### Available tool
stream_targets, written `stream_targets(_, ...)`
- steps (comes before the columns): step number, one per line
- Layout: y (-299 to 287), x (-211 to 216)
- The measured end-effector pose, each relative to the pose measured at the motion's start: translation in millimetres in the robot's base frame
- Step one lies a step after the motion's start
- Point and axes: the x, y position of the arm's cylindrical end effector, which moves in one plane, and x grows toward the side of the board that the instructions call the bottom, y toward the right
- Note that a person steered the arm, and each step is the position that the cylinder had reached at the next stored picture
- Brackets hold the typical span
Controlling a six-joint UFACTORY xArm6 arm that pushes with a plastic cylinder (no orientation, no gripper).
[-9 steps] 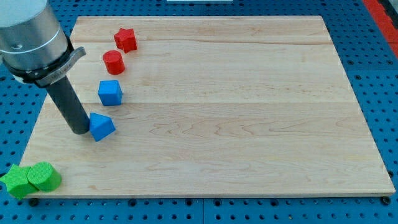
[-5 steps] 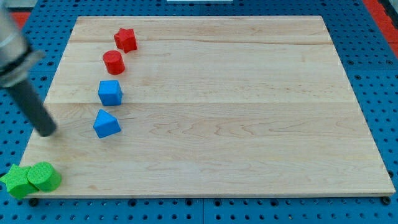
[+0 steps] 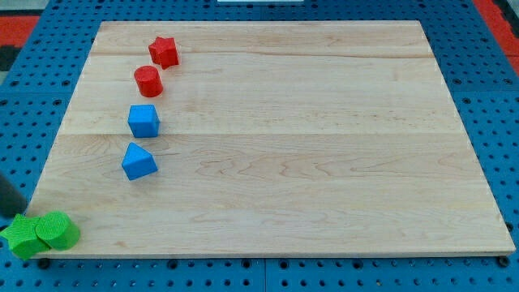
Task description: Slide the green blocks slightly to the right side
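Note:
Two green blocks sit touching at the board's bottom left corner: a green star (image 3: 21,238) hanging off the edge and a green cylinder (image 3: 57,230) to its right. Only a dark sliver of my rod shows at the view's left edge. My tip (image 3: 14,212) is off the board, just above and left of the green star. I cannot tell whether it touches the star.
A red star (image 3: 165,51), a red cylinder (image 3: 148,81), a blue cube (image 3: 143,121) and a blue triangular block (image 3: 138,161) stand in a column on the wooden board's (image 3: 308,146) left part. Blue pegboard surrounds the board.
My rod has moved left and down, from beside the blue triangular block to off the board's left edge above the green blocks. The blue triangular block shifted slightly. The green blocks have not moved.

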Motion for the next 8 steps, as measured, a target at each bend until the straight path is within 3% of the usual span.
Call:
stream_targets(1,0.6,18.9)
stream_targets(5,14.9,27.5)
stream_targets(8,97.0,7.4)
